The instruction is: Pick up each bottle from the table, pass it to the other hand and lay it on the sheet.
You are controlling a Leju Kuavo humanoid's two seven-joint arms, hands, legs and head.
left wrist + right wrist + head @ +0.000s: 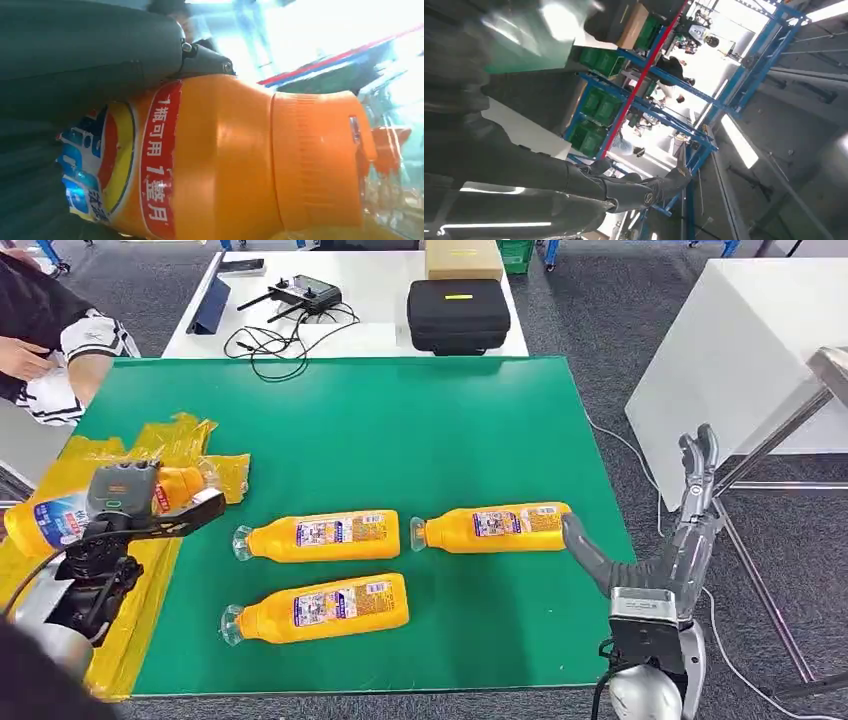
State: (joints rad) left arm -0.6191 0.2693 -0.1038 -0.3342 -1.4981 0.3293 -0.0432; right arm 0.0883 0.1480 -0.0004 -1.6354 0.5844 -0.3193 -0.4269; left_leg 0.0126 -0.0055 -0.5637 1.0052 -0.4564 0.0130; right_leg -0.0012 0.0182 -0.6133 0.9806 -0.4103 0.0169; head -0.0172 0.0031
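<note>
Held bottle [60,515] lengthwise left-right above yellow sheet [150,570] at table's left edge, gripped by left hand [125,510]. Right hand [660,540] spread, empty, fingers upward, at table's right edge.

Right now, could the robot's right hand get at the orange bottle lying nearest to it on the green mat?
Probably yes. The right hand is open and holds nothing, its thumb already beside the base of the nearest bottle. Nothing lies between them; the other bottles lie apart from it.
</note>
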